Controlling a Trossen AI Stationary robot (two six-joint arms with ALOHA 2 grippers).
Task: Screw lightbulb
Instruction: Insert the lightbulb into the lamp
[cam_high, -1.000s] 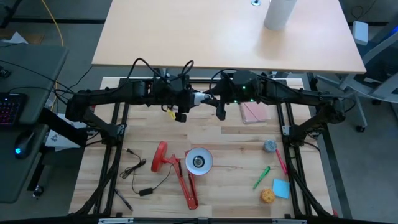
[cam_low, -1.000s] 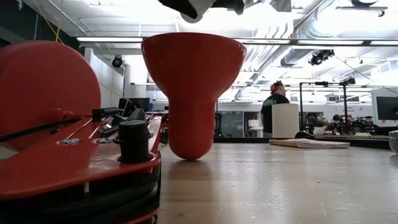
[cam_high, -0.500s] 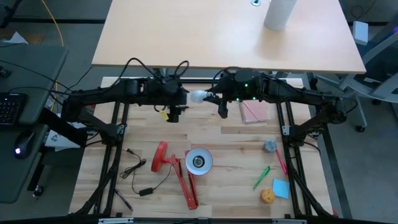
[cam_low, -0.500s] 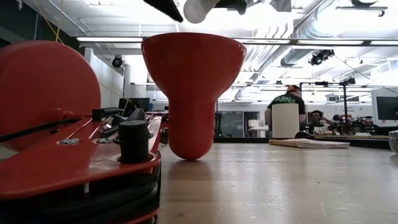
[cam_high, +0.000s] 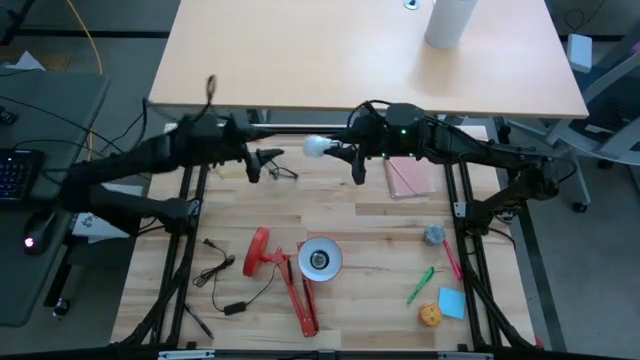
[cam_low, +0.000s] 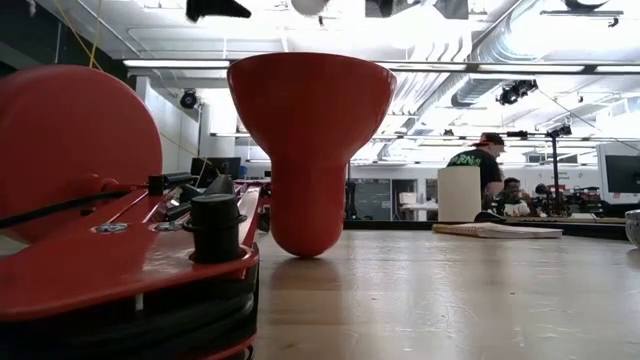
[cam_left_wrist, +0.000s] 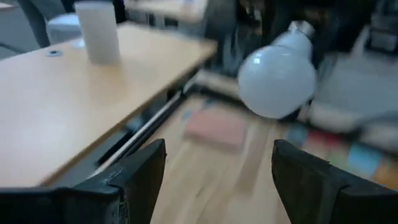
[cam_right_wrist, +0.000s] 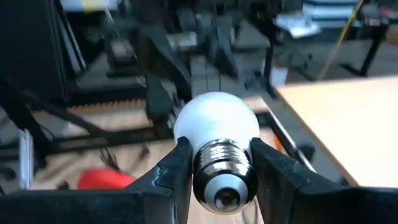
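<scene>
Seen from above, two dark robot arms reach toward each other over the far edge of a pale wooden slatted surface (cam_high: 350, 225). The right claw (cam_high: 340, 152) is closed on the greyish screw base of a small white pear-shaped lightbulb (cam_high: 317, 147), holding it in the air with its round end pointing toward the left arm. The right wrist view shows the two dark fingers (cam_right_wrist: 177, 171) pressed against either side of the threaded metal base. The left claw (cam_high: 268, 160) stands apart from the bulb, its fingers spread open and holding nothing; the left wrist view shows the bulb (cam_left_wrist: 278, 76) hanging free beyond the gap between them. On the surface below lies a red desk lamp (cam_high: 285, 265) on its side, its round white shade opening (cam_high: 320, 260) facing up and a black cord (cam_high: 222, 280) trailing beside it. Nearer the right arm lie a pink flat pad (cam_high: 407, 179), a small grey-blue round lump (cam_high: 433, 235), a green pen (cam_high: 420, 285), a blue square note (cam_high: 451, 302) and a small orange ball (cam_high: 430, 315).
</scene>
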